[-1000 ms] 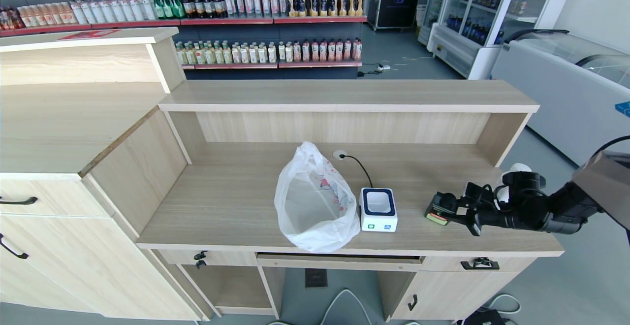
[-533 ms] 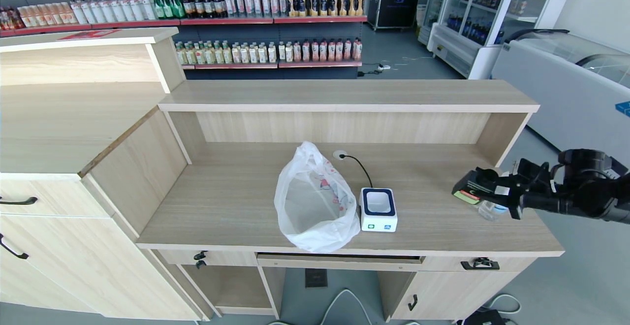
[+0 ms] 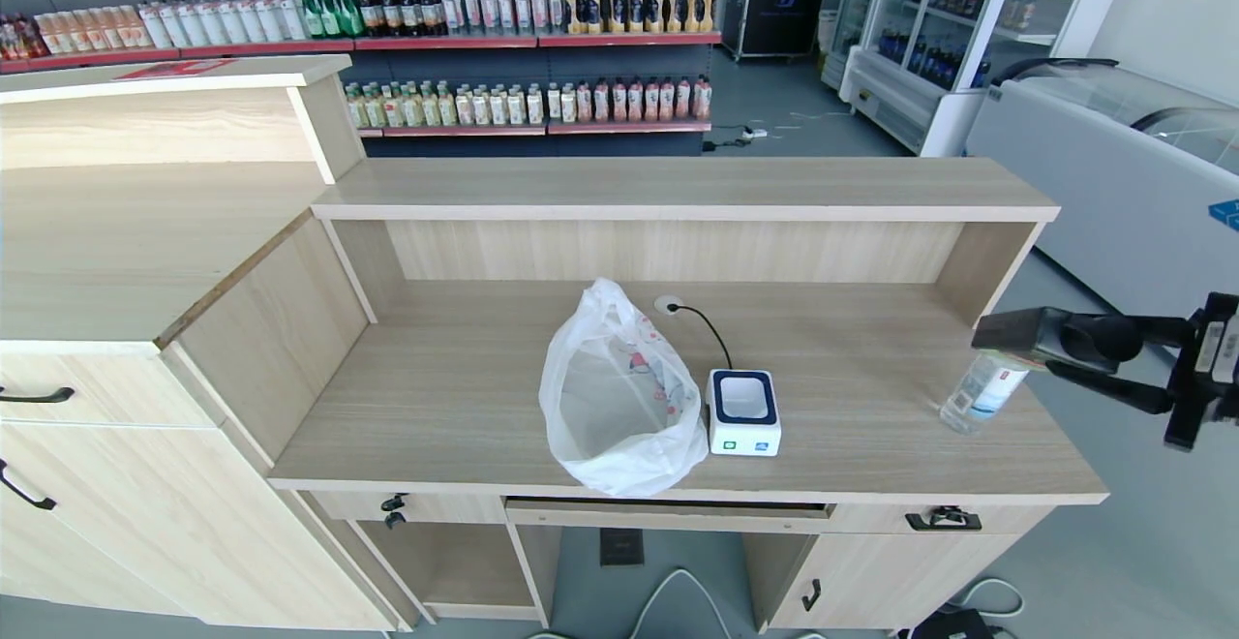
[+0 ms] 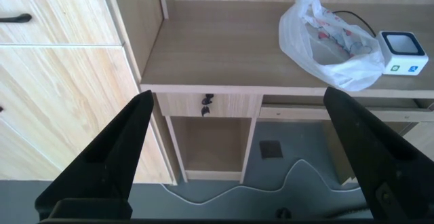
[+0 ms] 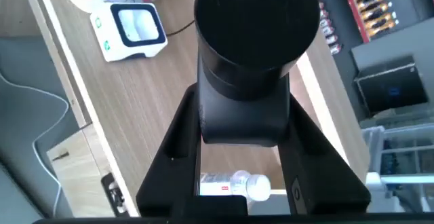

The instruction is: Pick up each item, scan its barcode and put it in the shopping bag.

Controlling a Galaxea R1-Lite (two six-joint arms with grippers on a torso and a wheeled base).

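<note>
The left gripper (image 4: 237, 95) has two broad, flat, matte black fingers (image 4: 102, 163) that taper to blunt tips. The right gripper (image 3: 1057, 352) is black too, with slim angled fingers (image 3: 1108, 389) mounted on a black crossbar (image 3: 1193, 397) that carries a pale label.

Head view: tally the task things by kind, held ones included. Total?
Shopping bag: 1
Scanner: 1
Clear bottle: 1
Dark item held in the right gripper: 1
Total: 4
</note>
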